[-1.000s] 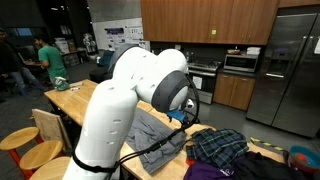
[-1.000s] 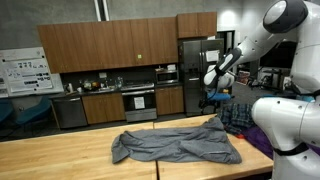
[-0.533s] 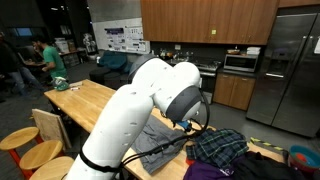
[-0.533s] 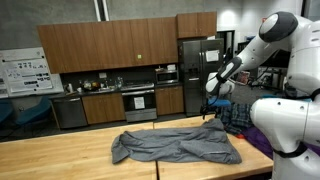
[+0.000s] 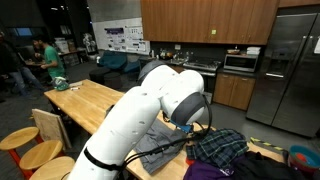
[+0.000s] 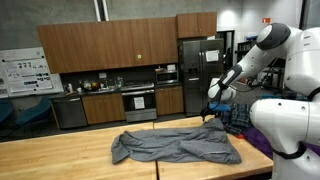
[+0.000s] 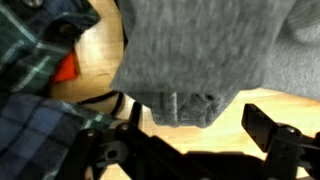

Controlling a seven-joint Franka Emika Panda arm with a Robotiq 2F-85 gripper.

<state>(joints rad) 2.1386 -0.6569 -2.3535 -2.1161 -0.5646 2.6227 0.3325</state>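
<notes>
A grey garment lies spread on the wooden table. My gripper hangs just above the end of it that lies nearest a pile of plaid cloth. In the wrist view the grey garment fills the top, and its ribbed hem lies between my open gripper and the wood. One of the fingers stands over bare wood with nothing between the jaws. The plaid cloth lies at the left, with a small red-orange patch beside it.
The plaid pile and a purple cloth crowd the table end near the robot base. Wooden chairs stand at the table's side. A kitchen with cabinets, oven and fridge lies behind; people are at a far table.
The arm has folded down and the gripper has sunk lower toward the end of the grey garment. The jaws have stayed open, and the garment has not moved.
</notes>
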